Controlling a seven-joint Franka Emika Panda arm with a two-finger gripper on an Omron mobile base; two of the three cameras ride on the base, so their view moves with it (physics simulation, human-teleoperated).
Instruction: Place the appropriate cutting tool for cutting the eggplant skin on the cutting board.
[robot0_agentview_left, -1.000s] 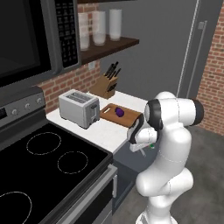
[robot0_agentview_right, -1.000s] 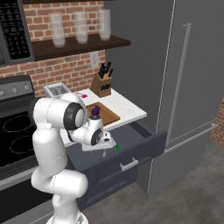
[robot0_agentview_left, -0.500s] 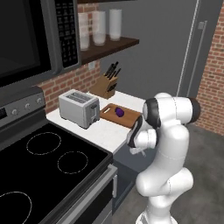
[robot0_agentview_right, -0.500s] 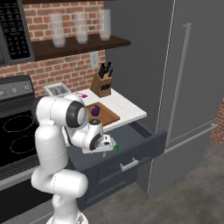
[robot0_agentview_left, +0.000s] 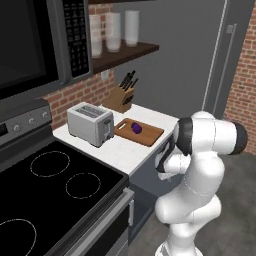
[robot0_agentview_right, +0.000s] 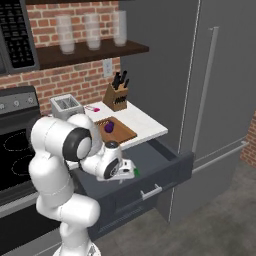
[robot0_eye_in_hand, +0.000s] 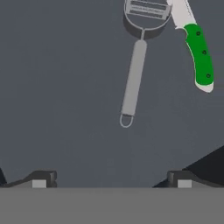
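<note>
The cutting tool (robot0_eye_in_hand: 133, 78), a silvery-grey peeler with a slim handle and looped head, lies on the dark floor of the open drawer (robot0_agentview_right: 167, 162). My gripper (robot0_eye_in_hand: 111, 178) hangs over the drawer, open and holding nothing, with the peeler's handle end a short way ahead of its fingertips (robot0_eye_in_hand: 41, 179). In the right base view the gripper (robot0_agentview_right: 127, 170) points down into the drawer. The brown cutting board (robot0_agentview_left: 146, 134) (robot0_agentview_right: 120, 132) lies on the white counter, and the dark purple eggplant (robot0_agentview_left: 135, 129) (robot0_agentview_right: 108, 127) sits on it.
A green-handled knife (robot0_eye_in_hand: 199, 57) lies just right of the peeler's head. A toaster (robot0_agentview_left: 91, 123) and a knife block (robot0_agentview_left: 122, 100) stand on the counter by the board. The stove (robot0_agentview_left: 55, 185) lies to the left and the tall fridge (robot0_agentview_right: 215, 90) to the right.
The hand has sunk a little lower and further into the open drawer. The jaws have stayed open.
</note>
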